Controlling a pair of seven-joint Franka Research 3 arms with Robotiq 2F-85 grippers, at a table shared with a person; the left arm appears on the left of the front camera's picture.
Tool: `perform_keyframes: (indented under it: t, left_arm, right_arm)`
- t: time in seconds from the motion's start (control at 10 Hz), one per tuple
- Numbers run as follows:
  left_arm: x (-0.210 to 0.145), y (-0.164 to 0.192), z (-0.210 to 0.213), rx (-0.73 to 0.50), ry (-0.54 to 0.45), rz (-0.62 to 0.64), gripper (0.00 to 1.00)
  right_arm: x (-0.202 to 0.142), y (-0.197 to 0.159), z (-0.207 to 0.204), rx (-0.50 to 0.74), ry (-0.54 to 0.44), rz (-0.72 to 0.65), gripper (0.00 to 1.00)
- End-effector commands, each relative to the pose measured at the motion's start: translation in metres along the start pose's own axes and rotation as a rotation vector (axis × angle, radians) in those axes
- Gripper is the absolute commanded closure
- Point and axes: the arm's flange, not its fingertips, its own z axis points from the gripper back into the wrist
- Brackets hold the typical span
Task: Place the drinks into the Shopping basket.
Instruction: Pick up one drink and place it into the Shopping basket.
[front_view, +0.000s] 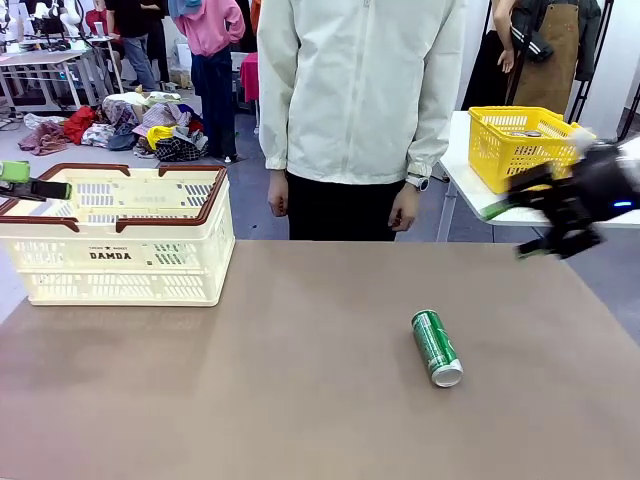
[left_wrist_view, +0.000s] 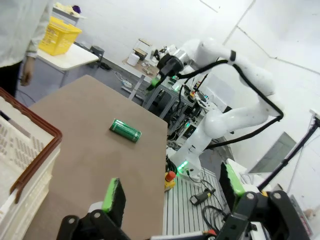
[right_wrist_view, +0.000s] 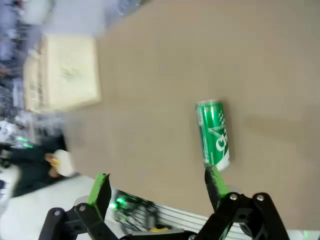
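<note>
One drink, a green can with a silver top, lies on its side on the brown table, right of centre. It also lies ahead of each wrist camera as the green can and the green can. The cream-white Shopping basket with its dark red-brown rim stands at the table's far left. My left gripper hovers open by the basket's left rim, its pads wide apart and empty. My right gripper is blurred, raised above the table's far right edge, open and empty; its pads stand wide apart.
A person in a pale jacket stands at the far edge, hands hanging down. A yellow mesh basket sits on a white side table at the back right. Bare tabletop lies between can and Shopping basket.
</note>
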Motion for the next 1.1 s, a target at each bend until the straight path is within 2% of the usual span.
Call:
perform_keyframes:
  t: [0.0, 0.1, 0.2, 0.3, 0.5, 0.6, 1.0]
  left_arm:
    - [0.000, -0.001, 0.002, 0.003, -0.002, -0.001, 0.00]
    - [0.000, -0.001, 0.002, 0.003, -0.002, -0.001, 0.00]
    - [0.000, -0.001, 0.002, 0.003, -0.002, -0.001, 0.00]
    - [0.000, -0.001, 0.002, 0.003, -0.002, -0.001, 0.00]
    - [0.000, -0.001, 0.002, 0.003, -0.002, -0.001, 0.00]
    - [0.000, -0.001, 0.002, 0.003, -0.002, -0.001, 0.00]
    - [0.000, -0.001, 0.002, 0.003, -0.002, -0.001, 0.00]
  right_arm:
    - [-0.001, 0.008, -0.045, -0.319, 0.109, 0.105, 0.00]
    - [-0.006, 0.013, -0.051, -0.317, 0.098, 0.140, 0.00]
    - [-0.015, 0.009, -0.027, -0.181, 0.090, 0.189, 0.00]
    - [-0.023, 0.027, -0.064, -0.263, 0.094, 0.116, 0.00]
    - [-0.022, 0.025, -0.063, -0.274, 0.103, 0.153, 0.00]
    - [-0.020, 0.030, -0.075, -0.331, 0.116, 0.199, 0.00]
    - [-0.002, 0.013, -0.124, -0.517, 0.186, 0.196, 0.00]
